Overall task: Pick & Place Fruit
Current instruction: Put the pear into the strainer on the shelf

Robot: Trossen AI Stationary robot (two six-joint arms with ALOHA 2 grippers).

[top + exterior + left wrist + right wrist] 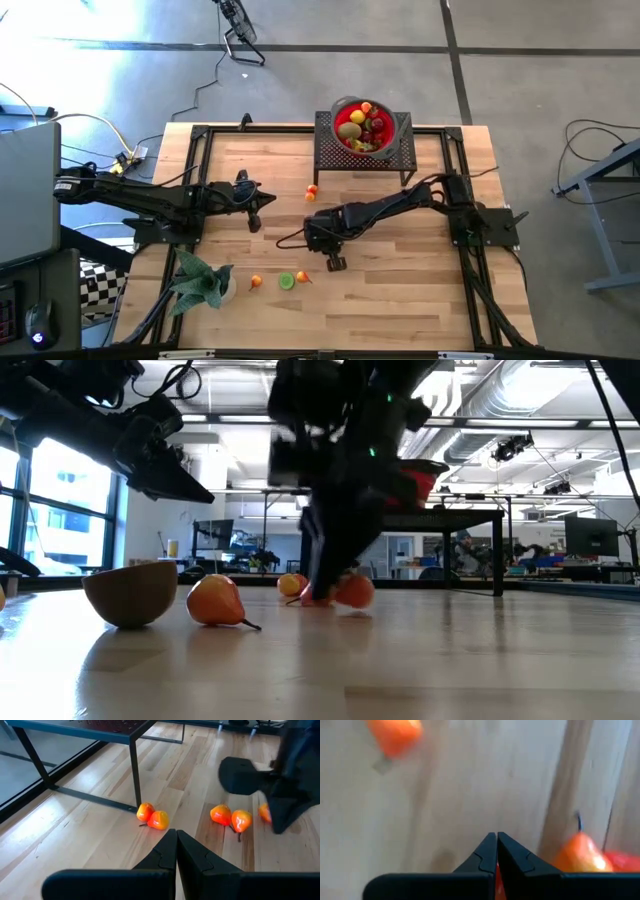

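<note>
On the table lie small orange toy fruits [256,282] [302,277], a green-faced fruit half [287,281] that looks brown from the side [130,592], and a pair of orange fruits [312,190] near the stand. More fruit fills the red bowl [342,108]. My right gripper [336,264] [496,835] is shut, fingers pointing down at the table [318,598] between orange pears [580,855] [350,592]. My left gripper [256,218] [176,832] is shut and hangs above the table's left half. My right gripper's shut fingers come from above, with their ends at the tabletop beside a red-orange fruit [306,596]. A sliver of orange-red [497,879] shows between the fingers farther back. Whether they touch or hold it, I cannot tell.
The bowl stands on a black mesh stand [330,150] at the table's far edge; one of its legs [134,775] is close to the fruit pair [152,817]. A green leafy plant [200,285] sits at the near left corner. Black frame rails [200,160] run along both sides.
</note>
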